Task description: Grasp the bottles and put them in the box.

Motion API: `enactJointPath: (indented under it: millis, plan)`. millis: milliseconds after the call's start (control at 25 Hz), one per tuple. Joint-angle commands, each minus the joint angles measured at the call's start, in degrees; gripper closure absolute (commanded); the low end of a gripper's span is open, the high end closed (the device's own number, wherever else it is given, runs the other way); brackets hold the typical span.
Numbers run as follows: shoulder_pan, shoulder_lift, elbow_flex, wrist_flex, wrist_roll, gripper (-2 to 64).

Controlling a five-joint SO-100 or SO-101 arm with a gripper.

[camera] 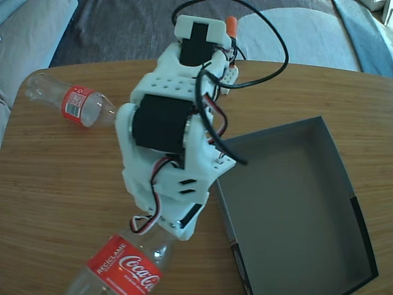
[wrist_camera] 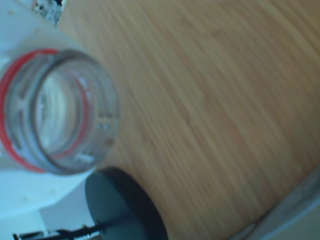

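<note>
One bottle lay outside the empty box point(camera: 288, 184) at ten o'clock, the near bottle point(camera: 126, 267) hung at seven, its open neck point(wrist_camera: 55, 110) in the gripper point(camera: 161, 222). Jaws were closed on it. We judged it light, slick, crushable; best held at the stiff neck.

Two clear capless bottles, red labels, one lying on table far left, one point(camera: 126, 264) held up by the gripper at bottom edge, neck up under arm. Box point(camera: 344, 184) open, grey inside, right side.
</note>
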Motion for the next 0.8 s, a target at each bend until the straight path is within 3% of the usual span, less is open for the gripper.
enactJointPath:
  millis: [0,440,760]
  plan:
    - [-3.96,8.35,0.97,3.78,-0.79,61.7]
    - [-20.13,20.13,14.41,3.78,-0.79,61.7]
    - [-25.66,27.25,29.88,3.69,-2.29,61.7]
